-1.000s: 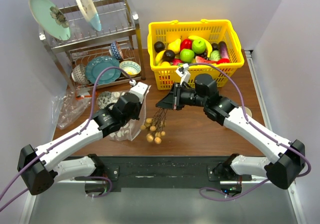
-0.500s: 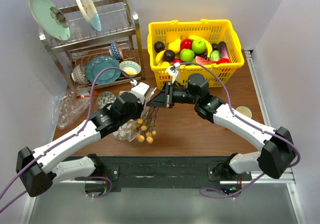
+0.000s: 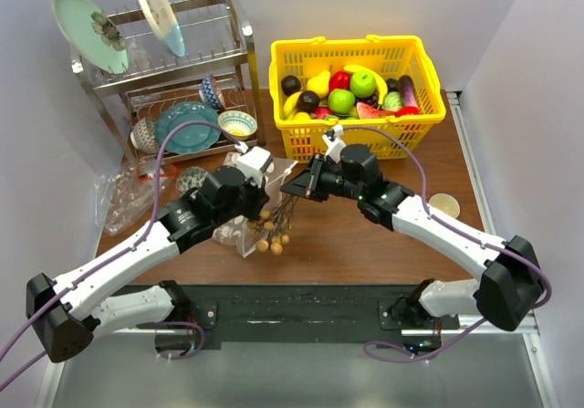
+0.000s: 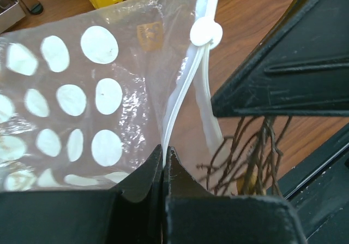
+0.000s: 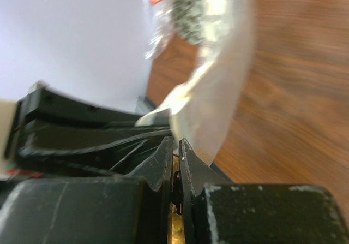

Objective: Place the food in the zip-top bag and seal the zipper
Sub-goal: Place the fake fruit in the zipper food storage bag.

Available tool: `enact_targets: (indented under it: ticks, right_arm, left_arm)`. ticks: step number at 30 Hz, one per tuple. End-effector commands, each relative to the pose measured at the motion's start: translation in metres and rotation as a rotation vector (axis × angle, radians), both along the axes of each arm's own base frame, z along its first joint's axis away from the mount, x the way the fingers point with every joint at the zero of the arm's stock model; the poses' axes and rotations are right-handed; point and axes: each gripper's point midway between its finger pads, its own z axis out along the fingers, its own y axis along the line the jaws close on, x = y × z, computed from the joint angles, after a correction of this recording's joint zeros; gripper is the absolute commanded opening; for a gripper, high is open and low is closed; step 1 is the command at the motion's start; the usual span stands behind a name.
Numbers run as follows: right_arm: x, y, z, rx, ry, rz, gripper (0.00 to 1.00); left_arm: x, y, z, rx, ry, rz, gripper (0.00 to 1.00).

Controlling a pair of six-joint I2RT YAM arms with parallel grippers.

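Bag edge pinched by outstretched left gripper.

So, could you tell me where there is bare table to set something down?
The widest bare wood lies along the front edge, between the berry bunch and the right arm. The left is crowded by the dish rack, bag and left arm.

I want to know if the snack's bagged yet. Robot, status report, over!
Left gripper shut on zip-top bag at mouth edge. Right gripper shut on stems of tan ball cluster, hanging beside bag mouth; zipper unsealed. Nothing blocking seen.
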Motion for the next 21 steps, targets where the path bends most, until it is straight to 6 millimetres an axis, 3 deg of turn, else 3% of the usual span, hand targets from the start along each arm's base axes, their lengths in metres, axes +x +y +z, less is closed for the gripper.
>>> enact_targets:
  ticks: [1,6,11,21]
  right_arm:
    - [0.015,-0.03,-0.007,-0.043,0.063,-0.232,0.0]
    - [0.024,-0.053,-0.01,-0.066,0.161,-0.414,0.0]
    - [0.027,-0.061,-0.014,-0.146,0.29,-0.513,0.0]
    - [0.03,-0.071,-0.004,-0.138,0.269,-0.713,0.0]
  left_arm:
    - [0.004,-0.012,0.021,-0.095,-0.035,-0.009,0.0]
    - [0.003,-0.018,0.019,-0.116,-0.023,-0.023,0.0]
    - [0.001,-0.026,0.001,-0.143,0.019,-0.012,0.0]
    - [0.01,-0.042,-0.028,-0.151,0.098,0.082,0.0]
